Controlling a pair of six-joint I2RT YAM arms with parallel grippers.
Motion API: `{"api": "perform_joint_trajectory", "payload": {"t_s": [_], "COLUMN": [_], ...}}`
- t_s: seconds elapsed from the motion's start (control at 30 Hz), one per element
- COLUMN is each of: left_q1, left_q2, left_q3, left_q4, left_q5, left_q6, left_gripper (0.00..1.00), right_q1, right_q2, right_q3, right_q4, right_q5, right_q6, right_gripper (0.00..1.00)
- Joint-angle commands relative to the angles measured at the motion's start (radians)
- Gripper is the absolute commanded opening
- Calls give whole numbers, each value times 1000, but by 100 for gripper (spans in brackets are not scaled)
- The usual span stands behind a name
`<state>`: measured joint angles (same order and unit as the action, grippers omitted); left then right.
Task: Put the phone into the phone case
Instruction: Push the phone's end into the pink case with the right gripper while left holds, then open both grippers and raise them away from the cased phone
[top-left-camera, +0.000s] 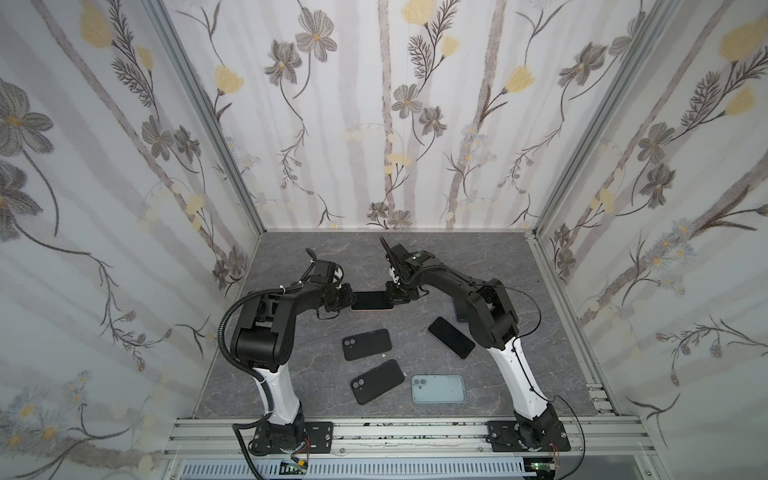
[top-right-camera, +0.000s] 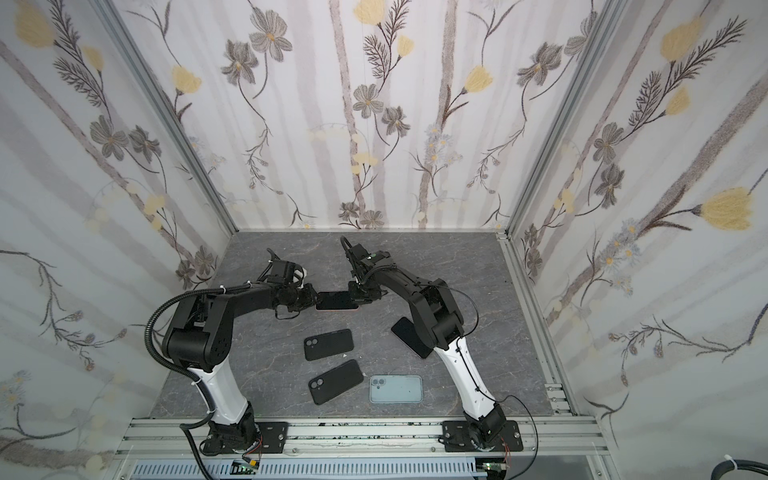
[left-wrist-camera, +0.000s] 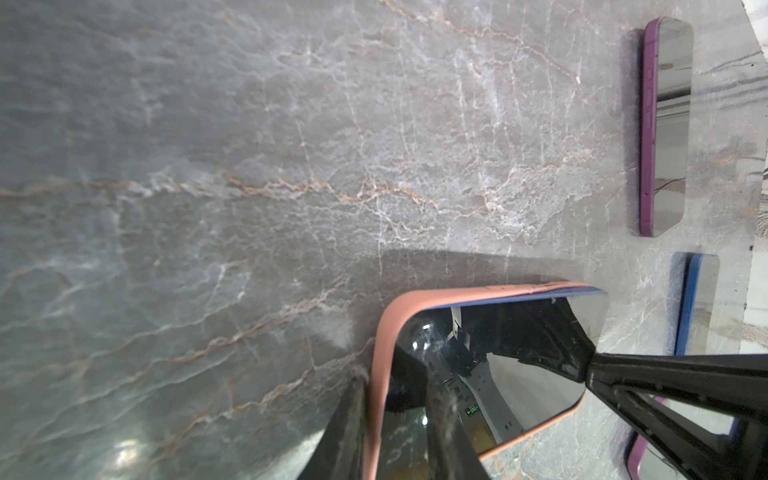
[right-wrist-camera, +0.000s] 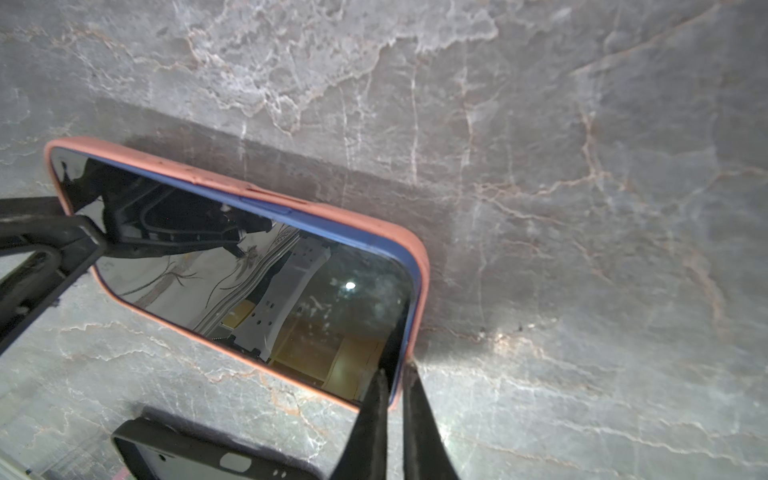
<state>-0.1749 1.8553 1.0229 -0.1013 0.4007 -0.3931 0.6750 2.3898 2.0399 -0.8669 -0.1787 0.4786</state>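
Nearest us, a pale blue piece lies back-up on the counter, camera ring showing; phone or case, I cannot tell. Now left to right: the left gripper is clamped over one short end of the pink phone case, one finger on the glass, one behind the rim; the phone sits screen-up inside that case at mid-counter, held at both ends; look at the long side away from the black cases, though; a blue strip of phone body rides above the pink lip, so I judge it not fully seated there; the right gripper pinches the opposite short end, jaws nearly together across rim and glass. Why both ends? My read: one steadies while the other works the rim over the edge. The count: one pink case; two black cases, the nearer one, both backs up; one pale blue piece; beside the right arm, one dark-screened phone and one half-hidden phone; any more under that arm, I cannot tell.
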Motion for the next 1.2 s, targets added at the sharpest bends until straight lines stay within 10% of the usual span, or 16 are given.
{"api": "perform_joint_trajectory", "payload": {"t_s": [0.0, 1.17], "left_q1": [5, 8], "left_q2": [-20, 55], "left_q3": [17, 60], "left_q4": [-2, -37], "left_q5": [-25, -25], "left_q6": [-7, 8], "left_gripper": [27, 26], "right_q1": [-4, -30], "right_q2": [-27, 175], "right_q3": [38, 148], "right_q4": [-30, -131], "right_q5": [49, 38], "right_q6": [6, -50], "right_gripper": [14, 9]}}
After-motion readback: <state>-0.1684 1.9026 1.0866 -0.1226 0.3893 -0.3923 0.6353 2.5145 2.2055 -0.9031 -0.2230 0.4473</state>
